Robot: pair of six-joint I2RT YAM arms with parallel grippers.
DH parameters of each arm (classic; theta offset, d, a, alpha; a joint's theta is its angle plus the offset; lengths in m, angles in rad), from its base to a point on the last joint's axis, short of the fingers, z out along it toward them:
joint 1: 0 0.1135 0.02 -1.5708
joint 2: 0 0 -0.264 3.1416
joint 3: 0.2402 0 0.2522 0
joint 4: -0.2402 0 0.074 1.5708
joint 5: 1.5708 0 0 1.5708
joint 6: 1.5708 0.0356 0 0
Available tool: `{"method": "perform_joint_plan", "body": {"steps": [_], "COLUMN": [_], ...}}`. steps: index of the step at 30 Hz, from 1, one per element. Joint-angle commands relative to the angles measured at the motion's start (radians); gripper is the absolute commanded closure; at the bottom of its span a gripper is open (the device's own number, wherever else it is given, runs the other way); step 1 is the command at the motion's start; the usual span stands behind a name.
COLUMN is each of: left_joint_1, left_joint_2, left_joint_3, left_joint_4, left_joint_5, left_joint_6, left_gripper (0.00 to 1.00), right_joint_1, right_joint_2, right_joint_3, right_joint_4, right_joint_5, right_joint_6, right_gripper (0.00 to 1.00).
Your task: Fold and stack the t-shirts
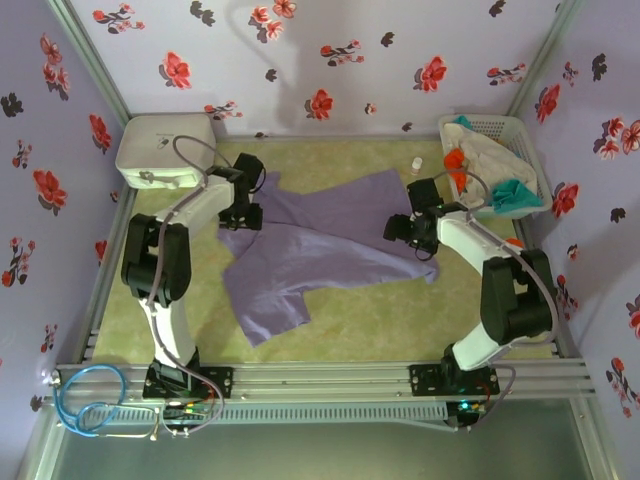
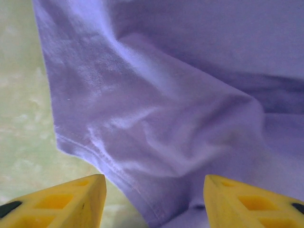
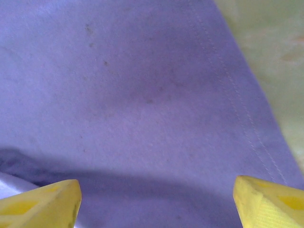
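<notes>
A lavender-purple t-shirt (image 1: 320, 245) lies spread and rumpled across the middle of the table. My left gripper (image 1: 250, 212) is at its left edge, open, with nothing between its yellow fingers. In the left wrist view the gripper (image 2: 154, 199) hovers over a creased, hemmed edge of the shirt (image 2: 180, 95). My right gripper (image 1: 395, 230) is over the shirt's right side, also open. In the right wrist view its jaws (image 3: 156, 204) stand wide above flat purple cloth (image 3: 133, 95) near a stitched hem. Orange (image 1: 455, 160), off-white (image 1: 490, 150) and teal (image 1: 512, 193) shirts lie bundled in the basket.
The white lattice basket (image 1: 495, 122) stands at the back right corner. A white rounded box (image 1: 165, 145) stands at the back left. A small white object (image 1: 417, 163) lies near the basket. Green table surface (image 1: 400, 320) shows in front of the shirt. Flowered walls enclose the table.
</notes>
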Motion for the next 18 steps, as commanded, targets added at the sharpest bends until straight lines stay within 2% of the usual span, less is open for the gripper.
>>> {"method": "perform_joint_plan", "body": {"steps": [1, 10, 18], "left_joint_1": [0.057, 0.118, 0.157], "left_joint_2": [0.076, 0.297, 0.553], "left_joint_3": [0.011, 0.247, 0.650], "left_joint_4": [0.055, -0.026, -0.226], "left_joint_5": [0.045, 0.061, 0.037], "left_joint_6": [-0.040, 0.006, 0.045], "left_gripper": [0.46, 0.50, 0.50], "right_joint_1": [-0.003, -0.003, -0.008], "right_joint_2": [0.068, 0.275, 0.351], "right_joint_3": [0.022, 0.184, 0.302], "right_joint_4": [0.098, 0.036, 0.029], "right_joint_5": [-0.045, 0.013, 0.049], "right_joint_6": [-0.004, 0.010, 0.035], "right_gripper": [0.17, 0.21, 0.20]}}
